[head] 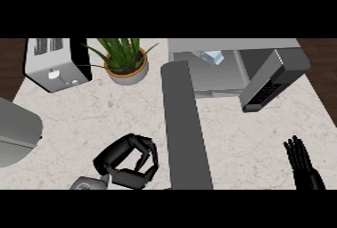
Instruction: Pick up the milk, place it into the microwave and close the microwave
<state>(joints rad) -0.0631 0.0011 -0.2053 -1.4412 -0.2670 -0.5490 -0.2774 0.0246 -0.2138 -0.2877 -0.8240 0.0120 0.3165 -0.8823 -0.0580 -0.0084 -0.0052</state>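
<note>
left hand (128, 160) low on the desk (118, 116), fingers curled, nothing in them. right hand (304, 165) rests open at the right edge. milk (212, 57) already sits inside the microwave (217, 75); its door (186, 124) hangs wide open toward the robot. risk: a push near the hinge stalls the door, or the swing nudges the plant (125, 60).

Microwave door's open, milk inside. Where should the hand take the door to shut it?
Probably the free end of the door, from its left face: it stands swung out toward the robot, hinged at the microwave, and the left hand is beside it.
</note>
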